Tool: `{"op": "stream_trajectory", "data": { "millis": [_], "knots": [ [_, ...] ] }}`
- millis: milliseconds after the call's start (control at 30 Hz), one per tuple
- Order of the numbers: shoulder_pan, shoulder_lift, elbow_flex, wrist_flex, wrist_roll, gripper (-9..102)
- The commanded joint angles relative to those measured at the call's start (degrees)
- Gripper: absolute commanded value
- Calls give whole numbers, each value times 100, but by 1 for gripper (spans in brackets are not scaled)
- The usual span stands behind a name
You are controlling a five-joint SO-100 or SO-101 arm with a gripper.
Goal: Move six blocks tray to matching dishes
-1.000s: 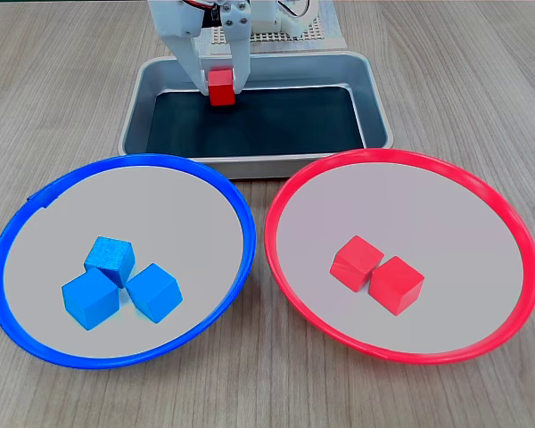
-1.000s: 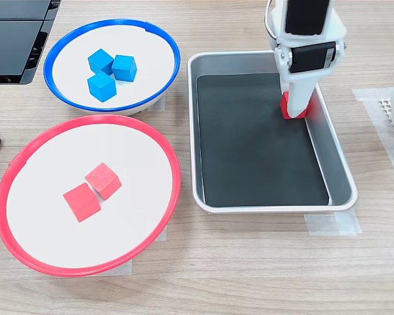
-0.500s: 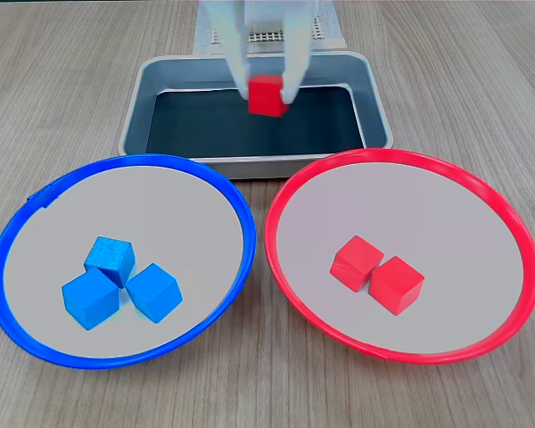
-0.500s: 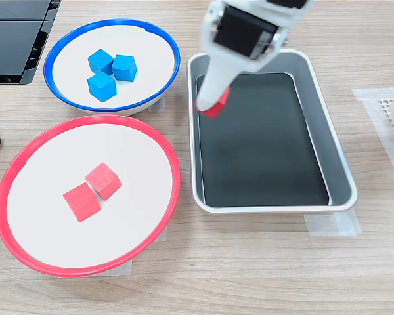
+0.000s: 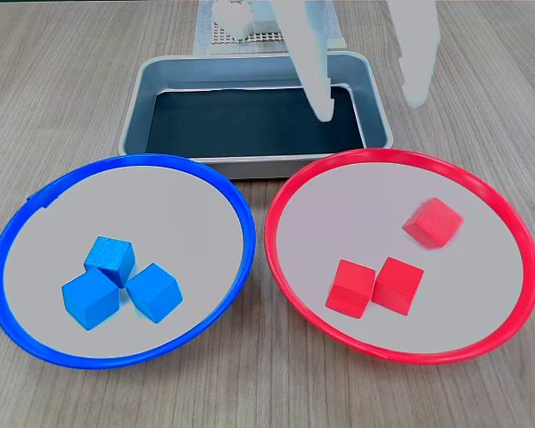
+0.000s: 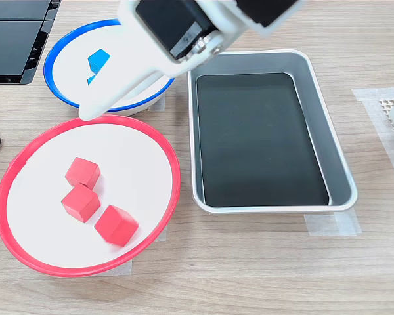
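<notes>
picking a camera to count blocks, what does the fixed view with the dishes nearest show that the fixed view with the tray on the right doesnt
Dishes-nearest fixed view alone: all three small blue cubes uncovered, and the white claw open. Tray-on-right fixed view alone: a flat black panel. Both: three small red cubes in the round red-rimmed dish.

White mesh mat [image 5: 269,36] behind, black device [image 6: 16,39] on wooden table [image 6: 249,262].
</notes>
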Motion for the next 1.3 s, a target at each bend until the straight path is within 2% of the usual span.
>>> {"op": "stream_trajectory", "data": {
  "millis": [0,67,167,300,333,367,433,500,567,633,867,1267],
  "knots": [
    [114,475,220,70,-202,8],
    [176,1151,896,237,-343,0],
    [316,2373,2338,-316,-26,0],
    [562,4693,5001,-3032,2153,0],
    [562,5159,5467,-3305,2294,0],
    [598,5994,6073,-3199,2663,0],
    [712,7110,6627,-2435,3744,0],
    [782,8007,6952,-1556,3797,0],
    [905,9026,7146,-105,4562,2],
    [984,9334,7189,475,4641,2],
    [1389,9334,7286,1160,4975,0],
    [1406,9334,7286,1160,5036,0]
  ]
}}
